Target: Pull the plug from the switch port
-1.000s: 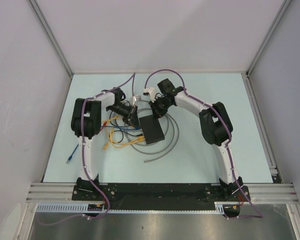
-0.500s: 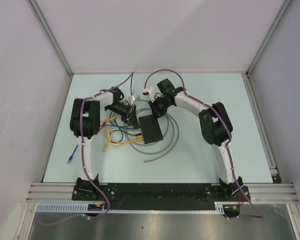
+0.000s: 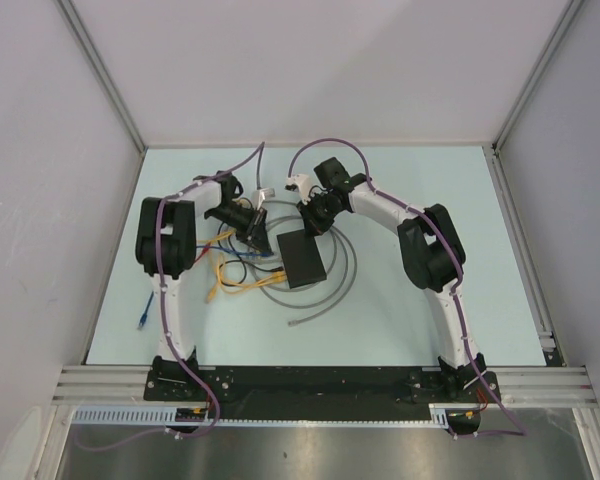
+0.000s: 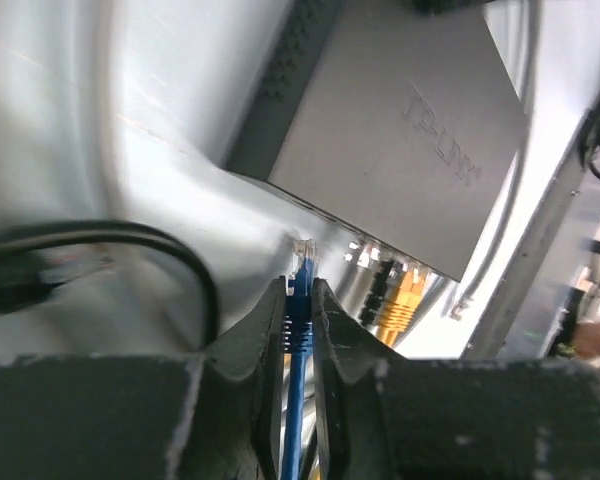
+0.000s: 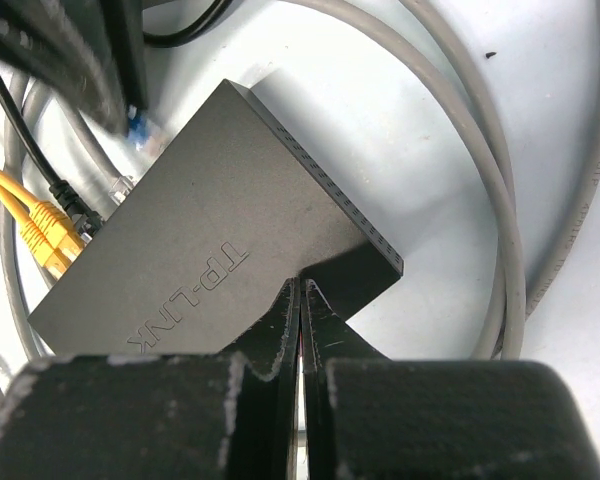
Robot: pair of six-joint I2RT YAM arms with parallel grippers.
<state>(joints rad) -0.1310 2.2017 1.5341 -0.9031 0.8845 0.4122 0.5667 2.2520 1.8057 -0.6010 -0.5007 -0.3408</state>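
You have the switch (image 3: 302,258) lying on the table (image 3: 400,180) between the two arms. Your left hand (image 3: 252,236) sits just left of its far corner, the plug (image 4: 302,262) between its fingers, just beside the port edge. Your right hand (image 3: 313,222) is over the switch's far end. The cable tangle (image 3: 235,275) lies to the left.

The switch (image 5: 195,245) is carrying the only readable text: the brand "TP-LINK", in lettering of the same dark tone as its flat top face. In the right wrist view the mark is reading clearly near one long edge. In the left wrist view it is showing blurred but legible.
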